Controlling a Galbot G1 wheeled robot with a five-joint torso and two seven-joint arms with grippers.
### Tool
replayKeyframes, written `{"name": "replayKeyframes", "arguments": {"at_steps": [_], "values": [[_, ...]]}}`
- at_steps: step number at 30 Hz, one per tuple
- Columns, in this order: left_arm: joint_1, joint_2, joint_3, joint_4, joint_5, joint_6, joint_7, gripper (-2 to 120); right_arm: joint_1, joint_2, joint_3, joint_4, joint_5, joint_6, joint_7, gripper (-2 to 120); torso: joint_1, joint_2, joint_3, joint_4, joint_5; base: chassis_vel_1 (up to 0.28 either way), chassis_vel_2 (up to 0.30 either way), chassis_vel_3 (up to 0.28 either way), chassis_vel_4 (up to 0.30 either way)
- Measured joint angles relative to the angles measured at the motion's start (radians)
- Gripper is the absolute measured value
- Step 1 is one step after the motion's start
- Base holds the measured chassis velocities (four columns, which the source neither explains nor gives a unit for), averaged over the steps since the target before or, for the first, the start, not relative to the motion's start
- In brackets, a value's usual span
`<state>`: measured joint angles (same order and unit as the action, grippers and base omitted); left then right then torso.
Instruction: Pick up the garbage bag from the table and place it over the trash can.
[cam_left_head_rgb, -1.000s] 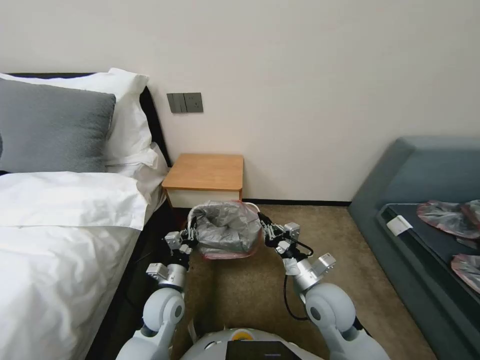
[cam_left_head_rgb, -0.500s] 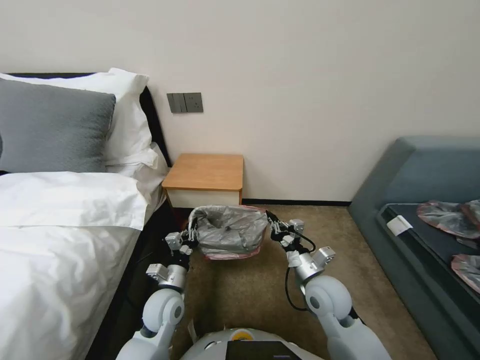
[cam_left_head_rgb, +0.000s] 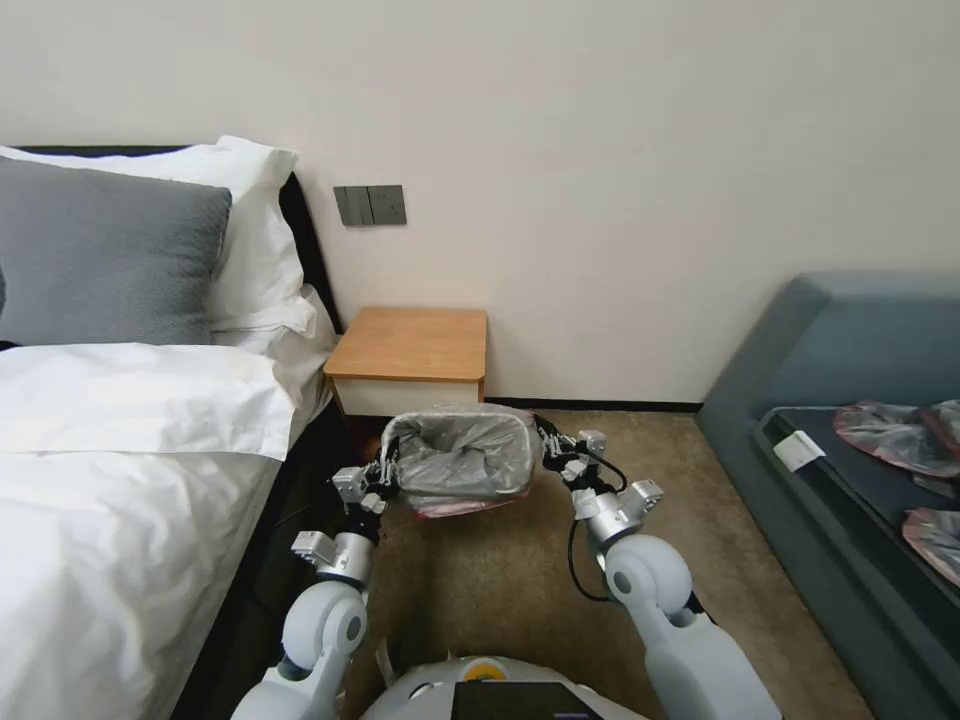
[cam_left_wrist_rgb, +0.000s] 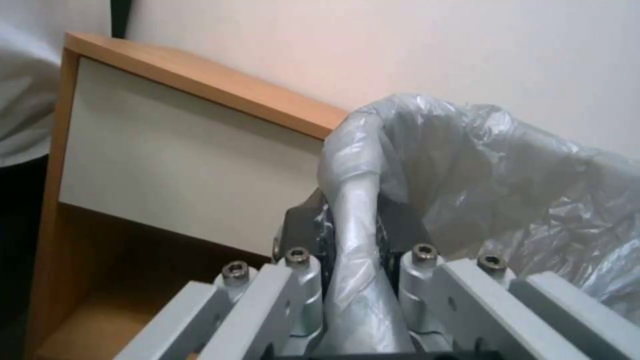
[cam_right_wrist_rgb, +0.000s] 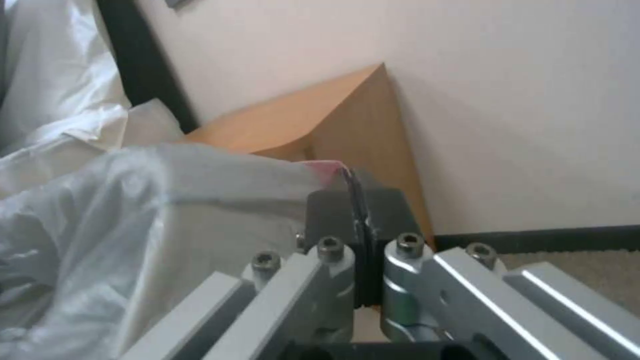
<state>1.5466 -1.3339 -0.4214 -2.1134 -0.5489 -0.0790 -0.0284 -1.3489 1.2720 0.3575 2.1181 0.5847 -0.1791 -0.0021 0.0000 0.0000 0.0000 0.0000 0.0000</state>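
Garbage bag (cam_left_head_rgb: 462, 458) now stretched wider.

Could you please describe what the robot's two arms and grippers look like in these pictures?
Both arms are glossy white-grey with rounded ball-like joints and silver metal wrist collars. The left gripper and right gripper are silver metal linkages fastened with hex-socket bolts, ending in dark flat jaws. A black cable loops beside the right forearm.

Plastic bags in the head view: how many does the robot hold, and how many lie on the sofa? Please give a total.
Held between the left gripper and right gripper: 1, the garbage bag.
Lying on the sofa: at least 2 flat grey-pink bags, cut by the edge.
Total: at least 3.
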Motion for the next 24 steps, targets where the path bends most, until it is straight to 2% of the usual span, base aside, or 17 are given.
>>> {"name": "replayKeyframes", "arguments": {"at_steps": [17, 24], "values": [[-0.001, 0.013, -0.006, -0.022, -0.085, 0.000, 0.044, 9, 0.104, -0.010, -0.017, -0.156, 0.013, 0.021, -0.093, 0, 0.000, 0.000, 0.000, 0.0000, 0.0001, 0.000, 0.000, 0.000, 0.000], [-0.009, 0.017, -0.006, -0.019, -0.098, 0.001, 0.045, 9, 0.114, -0.008, -0.016, -0.183, -0.006, 0.025, -0.103, 0, 0.000, 0.000, 0.000, 0.0001, 0.0000, 0.000, 0.000, 0.000, 0.000]]}}
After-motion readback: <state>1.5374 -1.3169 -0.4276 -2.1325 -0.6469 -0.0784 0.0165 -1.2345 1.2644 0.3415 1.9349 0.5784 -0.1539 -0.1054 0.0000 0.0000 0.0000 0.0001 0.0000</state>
